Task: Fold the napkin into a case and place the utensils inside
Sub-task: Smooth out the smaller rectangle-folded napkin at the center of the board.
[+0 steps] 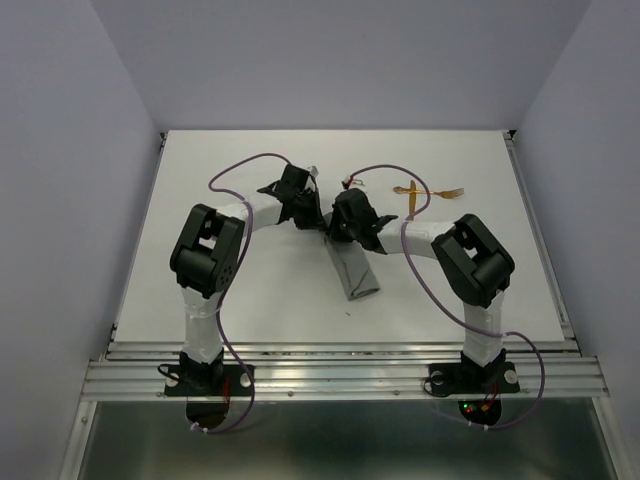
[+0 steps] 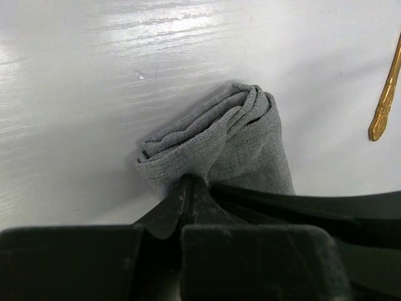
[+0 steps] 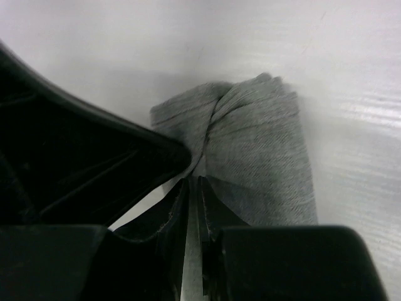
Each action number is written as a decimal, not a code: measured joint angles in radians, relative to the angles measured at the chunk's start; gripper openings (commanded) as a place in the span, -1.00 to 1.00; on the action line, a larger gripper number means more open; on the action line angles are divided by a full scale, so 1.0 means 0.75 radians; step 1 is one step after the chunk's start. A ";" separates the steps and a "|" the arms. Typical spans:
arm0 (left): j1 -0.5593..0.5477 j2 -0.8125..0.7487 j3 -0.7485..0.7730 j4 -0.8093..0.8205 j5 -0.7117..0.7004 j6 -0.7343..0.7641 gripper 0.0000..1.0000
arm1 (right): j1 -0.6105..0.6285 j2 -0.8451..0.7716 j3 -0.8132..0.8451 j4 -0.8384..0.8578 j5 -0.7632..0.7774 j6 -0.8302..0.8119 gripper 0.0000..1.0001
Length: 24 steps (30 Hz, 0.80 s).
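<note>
Mind, the napkin [image 2: 238, 144] looks limp and slippery, so you pinch all its layers together: left claw [image 2: 188, 184] clenched on it, right claw [image 3: 193, 185] a crack apart beside it.

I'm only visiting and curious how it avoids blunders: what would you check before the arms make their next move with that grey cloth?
1. Hold by left gripper on napkin: ok, jaws shut on the cloth's edge.
2. Hold by right gripper: cannot tell; jaws stand a slit apart at the cloth.
3. Shape of napkin: ok, a narrow oblong strip with bunched folds.
4. The utensils clear of the cloth: ok, both lie apart from it on the table, right of the grippers.
5. Opening for the utensils: cannot tell, none shows.
</note>
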 measured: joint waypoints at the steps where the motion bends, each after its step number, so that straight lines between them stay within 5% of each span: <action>1: -0.001 0.000 0.000 0.001 0.002 -0.002 -1.00 | 0.001 -0.014 -0.003 -0.022 0.002 -0.002 -0.62; 15: -0.009 -0.016 0.022 -0.033 0.028 0.009 -1.00 | -0.001 -0.391 -0.114 -0.251 0.117 -0.027 -0.57; 24: -0.011 -0.107 0.040 -0.081 0.042 0.013 -1.00 | -0.014 -0.450 -0.182 -0.345 0.153 -0.060 -0.45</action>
